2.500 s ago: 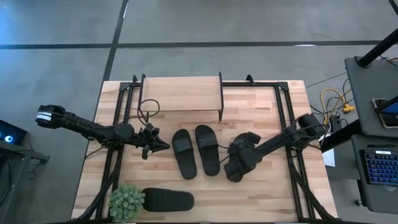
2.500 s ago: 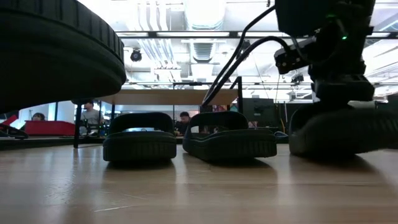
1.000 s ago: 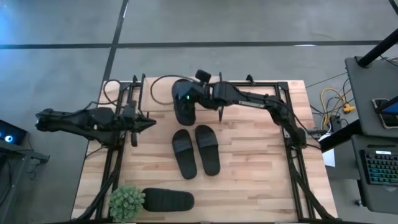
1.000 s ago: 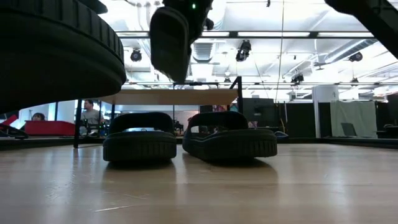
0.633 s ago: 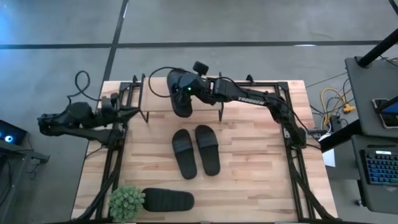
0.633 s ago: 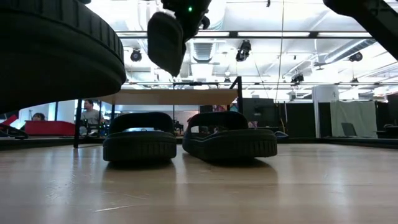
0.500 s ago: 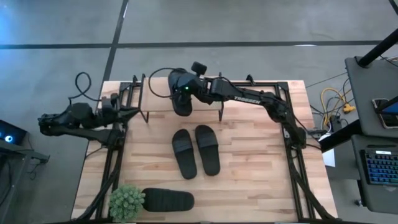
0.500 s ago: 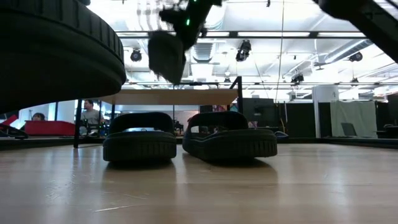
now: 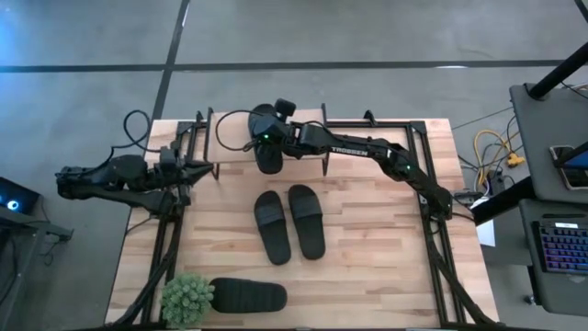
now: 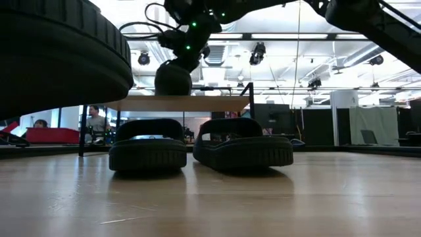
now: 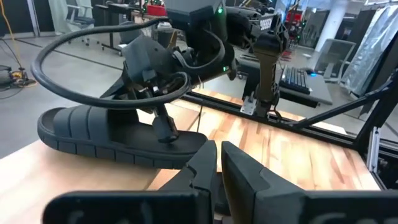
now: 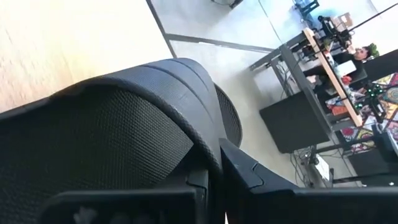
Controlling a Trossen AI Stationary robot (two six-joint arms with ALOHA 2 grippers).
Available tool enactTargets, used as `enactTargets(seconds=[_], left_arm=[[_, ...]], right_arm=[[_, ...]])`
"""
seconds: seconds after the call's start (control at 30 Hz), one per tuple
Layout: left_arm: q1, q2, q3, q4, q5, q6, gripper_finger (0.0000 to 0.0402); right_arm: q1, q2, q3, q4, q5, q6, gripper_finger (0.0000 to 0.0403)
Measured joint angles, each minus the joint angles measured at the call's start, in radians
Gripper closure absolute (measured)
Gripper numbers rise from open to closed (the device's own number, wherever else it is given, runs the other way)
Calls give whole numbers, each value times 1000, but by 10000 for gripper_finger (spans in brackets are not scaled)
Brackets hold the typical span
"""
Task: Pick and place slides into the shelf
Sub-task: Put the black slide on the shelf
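The right hand [image 9: 268, 140] is pinching one slide [image 9: 266, 149] by its strap, holding it directly over the shelf [image 9: 239, 138] at the surface's 12 o'clock edge, long axis running 12 to 6. The left hand [image 9: 204, 169], pinched narrow and empty, is waiting at 9 o'clock.

A robotics lab or open workshop is showing here: exposed ceiling ducts [image 10: 217, 52] and track lights are hanging overhead, a concrete floor [image 9: 367, 32] is surrounding the wooden surface [image 9: 367, 267], and a keyboard [image 9: 562, 244] is sitting nearby.
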Motion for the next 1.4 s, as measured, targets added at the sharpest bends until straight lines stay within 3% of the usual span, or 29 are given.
enactTargets(seconds=[0.13,0.37,0.63,1.0,1.4], left_arm=[[0,4,0,2,0,-1,392],[0,-1,0,3,0,-2,392],[0,2,0,2,0,-25,392],[0,-1,-1,-1,3,-25,391],[0,9,-2,3,11,-28,391]], right_arm=[[-11,8,0,13,-16,3,368],[-27,24,0,50,-17,50,291],[-31,18,14,119,121,53,235],[-19,17,13,88,105,95,216],[-15,16,36,-125,100,97,215]])
